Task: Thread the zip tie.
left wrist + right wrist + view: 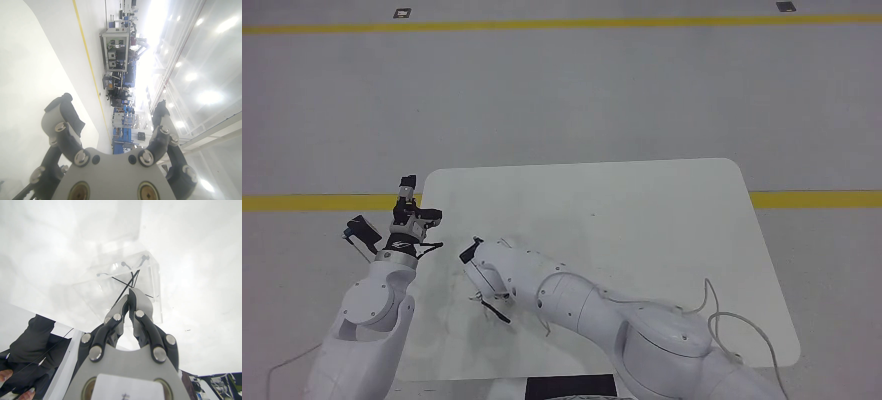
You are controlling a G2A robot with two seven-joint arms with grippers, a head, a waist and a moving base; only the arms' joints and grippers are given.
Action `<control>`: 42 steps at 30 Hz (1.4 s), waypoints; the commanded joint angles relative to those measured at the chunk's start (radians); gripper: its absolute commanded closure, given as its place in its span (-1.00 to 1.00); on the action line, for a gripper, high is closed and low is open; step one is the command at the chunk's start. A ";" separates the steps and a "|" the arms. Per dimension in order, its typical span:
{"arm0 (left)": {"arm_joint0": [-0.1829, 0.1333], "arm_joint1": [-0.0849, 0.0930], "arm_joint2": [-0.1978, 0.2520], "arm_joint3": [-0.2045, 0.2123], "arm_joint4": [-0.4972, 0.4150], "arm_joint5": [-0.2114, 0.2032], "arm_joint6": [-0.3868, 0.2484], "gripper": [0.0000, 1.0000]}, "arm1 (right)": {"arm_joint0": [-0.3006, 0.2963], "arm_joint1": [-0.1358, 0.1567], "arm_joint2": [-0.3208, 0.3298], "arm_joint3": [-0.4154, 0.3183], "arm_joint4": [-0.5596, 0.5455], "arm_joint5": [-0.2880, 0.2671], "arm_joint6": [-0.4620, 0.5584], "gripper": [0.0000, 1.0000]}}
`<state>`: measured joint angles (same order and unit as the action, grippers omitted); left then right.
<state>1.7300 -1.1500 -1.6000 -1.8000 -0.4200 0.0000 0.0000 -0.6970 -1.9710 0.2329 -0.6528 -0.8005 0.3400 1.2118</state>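
At the left edge of the white rounded table (642, 220), the left gripper (113, 102) stands released. Its black-padded fingers (72, 115) are spread wide with nothing between them, and they point away over the table's far-left side rather than toward the work.

To its right, over the near-left part of the table, the right gripper (129, 294) is clenched. Its tips sit at the mouth of a clear plastic box (155, 275) holding several thin black plastic zip ties (135, 276). One black zip tie (497, 312) appears pinched between the fingertips. In the top view it cannot be made out.

The held tie lies right of the open left gripper, and the two are apart. I judge that threading calls for the left gripper to turn toward the tie's free end.
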 commanded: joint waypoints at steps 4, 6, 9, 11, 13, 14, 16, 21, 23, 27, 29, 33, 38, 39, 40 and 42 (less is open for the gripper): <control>0.000 0.000 0.000 0.000 0.000 0.000 0.000 -1.00 | -0.013 0.004 0.043 -0.012 -0.050 0.000 0.009 1.00; 0.000 0.000 0.000 0.000 0.000 0.000 0.000 -1.00 | -0.020 0.006 0.059 -0.020 -0.072 0.000 0.011 1.00; 0.000 0.000 0.000 0.000 0.000 0.000 0.000 -1.00 | -0.035 0.010 0.086 -0.034 -0.109 0.000 0.019 1.00; 0.000 0.000 0.000 0.000 0.000 0.000 0.000 -1.00 | -0.047 0.011 0.101 -0.040 -0.133 0.000 0.024 1.00; 0.000 0.000 0.000 0.000 0.000 0.000 0.000 -1.00 | -0.056 0.012 0.112 -0.046 -0.150 0.000 0.030 1.00; 0.000 0.000 0.000 0.000 0.000 0.000 0.000 -1.00 | -0.061 0.013 0.117 -0.049 -0.159 0.000 0.036 1.00; 0.000 0.000 0.000 0.000 0.000 0.000 0.000 -1.00 | -0.067 0.014 0.124 -0.054 -0.171 0.000 0.041 1.00; 0.000 0.000 0.000 0.000 0.000 0.000 0.000 -1.00 | -0.079 0.015 0.134 -0.067 -0.192 0.000 0.051 0.62; 0.000 0.000 0.000 0.000 0.000 0.000 0.000 -1.00 | -0.081 0.016 0.132 -0.073 -0.194 0.000 0.055 0.62; 0.000 0.000 0.000 0.000 0.000 0.000 0.000 -1.00 | -0.082 0.017 0.124 -0.082 -0.193 0.000 0.058 0.72; 0.000 0.000 0.000 0.000 0.000 0.000 0.000 -1.00 | -0.082 0.017 0.117 -0.085 -0.190 0.000 0.061 0.74; 0.000 0.000 0.000 0.000 0.000 0.000 0.000 -1.00 | -0.081 0.018 0.102 -0.087 -0.179 0.000 0.065 0.78; 0.000 0.000 0.000 0.000 0.000 0.000 0.000 -1.00 | -0.076 0.017 0.075 -0.078 -0.152 0.000 0.061 0.84; 0.000 0.000 0.000 0.000 0.000 0.000 0.000 -1.00 | -0.075 0.016 0.071 -0.074 -0.147 0.000 0.060 0.86; 0.000 0.000 0.000 0.000 0.000 0.000 0.000 -1.00 | -0.074 0.016 0.066 -0.072 -0.140 0.000 0.060 0.84; 0.000 0.000 0.000 0.000 0.000 0.000 0.000 -1.00 | -0.070 0.015 0.054 -0.064 -0.127 0.000 0.062 0.82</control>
<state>1.7300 -1.1500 -1.6000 -1.8000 -0.4200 0.0000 0.0000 -0.7691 -1.9558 0.2926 -0.7207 -0.9335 0.3400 1.2720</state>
